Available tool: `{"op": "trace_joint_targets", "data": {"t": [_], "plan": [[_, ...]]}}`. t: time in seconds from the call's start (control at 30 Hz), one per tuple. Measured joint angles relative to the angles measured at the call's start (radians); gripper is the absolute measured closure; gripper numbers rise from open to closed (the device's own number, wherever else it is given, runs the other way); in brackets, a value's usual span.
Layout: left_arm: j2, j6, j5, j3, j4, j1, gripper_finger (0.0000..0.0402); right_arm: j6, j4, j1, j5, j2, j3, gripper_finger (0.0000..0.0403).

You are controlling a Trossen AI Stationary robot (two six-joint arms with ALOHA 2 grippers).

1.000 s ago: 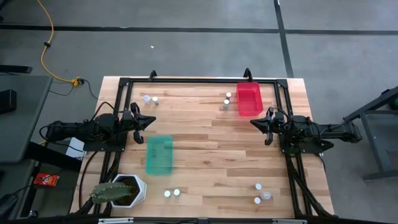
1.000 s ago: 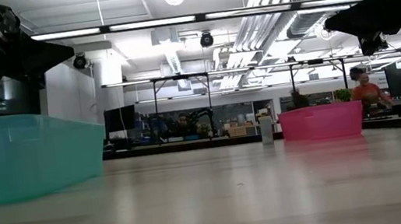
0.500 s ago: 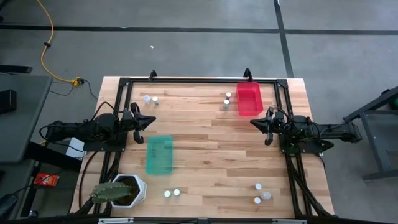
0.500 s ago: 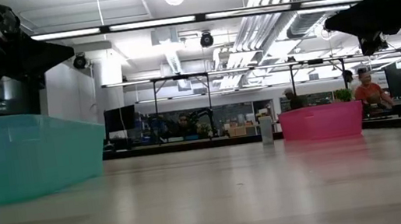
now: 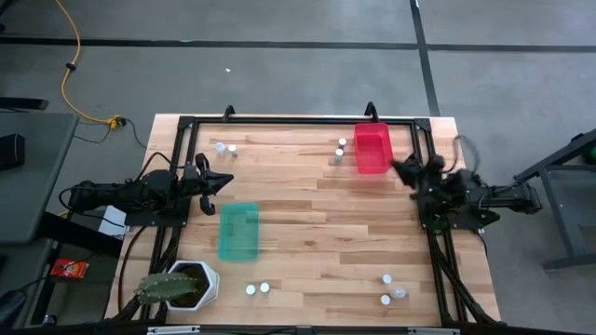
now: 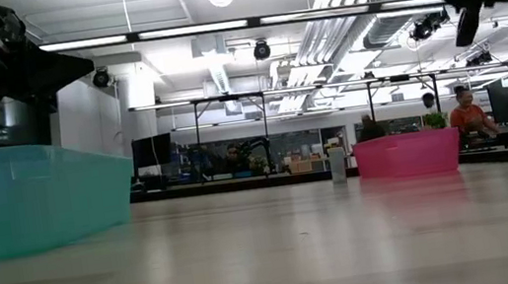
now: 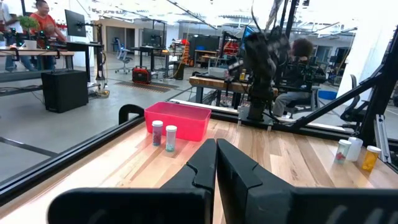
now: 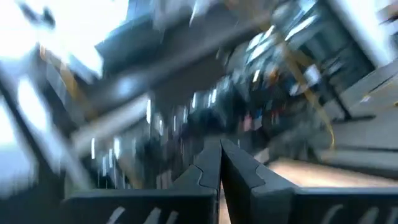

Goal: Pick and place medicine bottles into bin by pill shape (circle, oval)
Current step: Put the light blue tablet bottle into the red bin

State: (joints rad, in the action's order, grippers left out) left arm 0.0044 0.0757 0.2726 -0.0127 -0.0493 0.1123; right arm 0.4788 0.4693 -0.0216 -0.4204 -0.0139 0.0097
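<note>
- The medicine bottles (image 5: pixel 339 152) stand in small groups around the worktop (image 5: pixel 307 223), none binned.
- Left end effector (image 5: pixel 224 180) and right end effector (image 5: pixel 396 166): fingers together, empty.
- The bottles look light, rigid and smooth; best pinched across the body, under the cap.

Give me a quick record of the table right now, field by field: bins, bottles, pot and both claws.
red bin: far side, right of centre
teal bin: left of centre
bottles: pairs near far-left, beside red bin, near edge middle; three at near right
pot: near-left corner, holds a cactus
left claw: shut, empty, above the teal bin's far end
right claw: shut, empty, beside red bin
bottles binned: none visible
</note>
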Motion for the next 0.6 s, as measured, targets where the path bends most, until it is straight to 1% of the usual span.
{"op": "trace_joint_targets", "data": {"t": [0.07,0.13,0.23,0.33,0.43,0.6], "plan": [[0.0,0.0,0.0,0.0,0.0,0.0,0.0398,0.059,0.058,0.0,-0.076,0.0,0.0,0.0402],[0.0,0.0,0.0,0.0,0.0,0.0,0.0398,0.114,0.07,0.003,-0.122,-0.003,0.009,0.0402],[0.0,0.0,0.0,0.0,0.0,0.0,0.0398,0.181,0.042,0.003,-0.118,-0.041,0.072,0.04],[0.0,0.0,0.0,0.0,0.0,0.0,0.0398,0.167,-0.069,0.003,-0.093,-0.141,0.172,0.0381],[0.0,0.0,0.0,0.0,0.0,0.0,0.0398,0.132,-0.188,0.004,-0.074,-0.278,0.295,0.0338],[0.0,0.0,0.0,0.0,0.0,0.0,0.0398,0.107,-0.425,0.028,-0.054,-0.526,0.489,0.0241]]}}
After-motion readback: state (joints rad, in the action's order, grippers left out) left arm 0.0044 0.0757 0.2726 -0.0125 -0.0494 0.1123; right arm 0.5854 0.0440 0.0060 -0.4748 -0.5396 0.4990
